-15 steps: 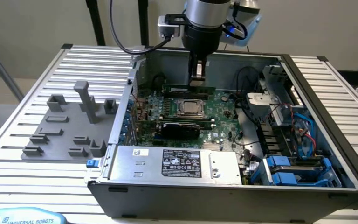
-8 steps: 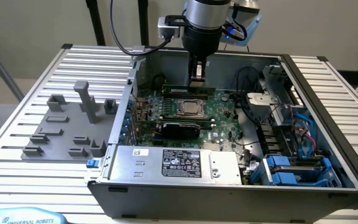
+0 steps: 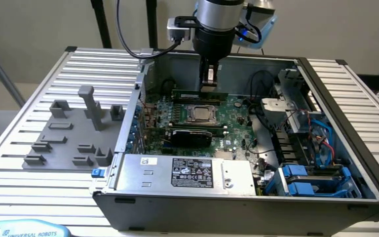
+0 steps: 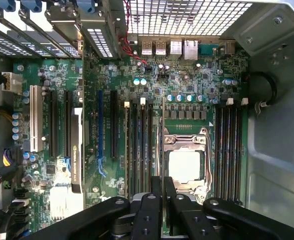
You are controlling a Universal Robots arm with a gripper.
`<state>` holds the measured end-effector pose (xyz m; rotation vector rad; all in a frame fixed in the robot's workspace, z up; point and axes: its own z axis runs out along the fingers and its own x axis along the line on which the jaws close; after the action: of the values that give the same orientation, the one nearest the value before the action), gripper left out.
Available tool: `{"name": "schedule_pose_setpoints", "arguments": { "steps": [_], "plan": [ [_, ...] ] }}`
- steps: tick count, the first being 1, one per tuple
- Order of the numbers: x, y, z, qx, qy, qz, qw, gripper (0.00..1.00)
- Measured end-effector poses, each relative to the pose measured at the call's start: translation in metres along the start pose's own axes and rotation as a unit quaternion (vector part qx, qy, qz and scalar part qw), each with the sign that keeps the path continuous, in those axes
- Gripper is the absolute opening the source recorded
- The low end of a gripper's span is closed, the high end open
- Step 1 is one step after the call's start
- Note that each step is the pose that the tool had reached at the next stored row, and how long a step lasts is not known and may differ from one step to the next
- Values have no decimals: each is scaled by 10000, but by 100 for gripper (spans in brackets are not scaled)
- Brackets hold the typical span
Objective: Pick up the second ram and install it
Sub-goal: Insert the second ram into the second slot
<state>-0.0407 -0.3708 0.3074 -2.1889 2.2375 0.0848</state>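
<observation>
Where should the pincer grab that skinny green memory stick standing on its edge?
Take the thin green memory stick at the middle of its top long edge, coming straight down from above. It stands upright on edge, so both flat faces are free to squeeze, and a middle hold keeps it level. The black pincer appears to pinch it just there.

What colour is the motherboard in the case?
Green motherboard circuit board, best seen in the wrist view.

The arm (image 3: 216,15) is cut off high above the fingers (image 4: 157,190). Their tips cover the middle of the ram (image 3: 199,93), but it is held above the board, not in a slot. The label (image 3: 193,173), well away from the fingers, is too small to read.
</observation>
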Motion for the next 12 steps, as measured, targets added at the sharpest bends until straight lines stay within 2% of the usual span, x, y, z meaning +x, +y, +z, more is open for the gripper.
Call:
{"name": "schedule_pose_setpoints", "arguments": {
  "steps": [3, 12],
  "plan": [
    [1, -1, 22, 1, 0, 0, 10000, 13],
    [35, -7, 183, 2, 1, 8, 10000, 13]
  ]
}}
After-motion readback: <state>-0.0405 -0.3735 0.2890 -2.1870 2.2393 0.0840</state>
